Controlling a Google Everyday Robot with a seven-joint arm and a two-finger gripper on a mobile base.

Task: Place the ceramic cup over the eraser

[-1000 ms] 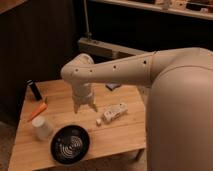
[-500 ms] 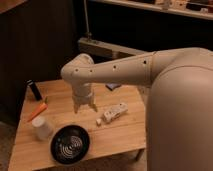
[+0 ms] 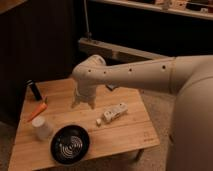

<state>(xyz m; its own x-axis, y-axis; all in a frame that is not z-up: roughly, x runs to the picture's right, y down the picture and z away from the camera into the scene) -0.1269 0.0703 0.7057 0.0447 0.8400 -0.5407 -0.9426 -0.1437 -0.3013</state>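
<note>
Nothing has shifted since the earlier frame except your gripper, which has turned a little. Nearest you, the black ridged bowl (image 3: 70,144) sits at the front of the worktop (image 3: 131,136), with the ceramic cup (image 3: 42,128) just beside it on the left. Farther back, a white block (image 3: 114,112) lies mid-worktop. Your gripper (image 3: 83,103) hangs just left of it, fingers spread and empty. An orange stick (image 3: 37,112) lies behind the cup. The eraser (image 3: 34,90) sits at the far left corner, well apart from the cup.
</note>
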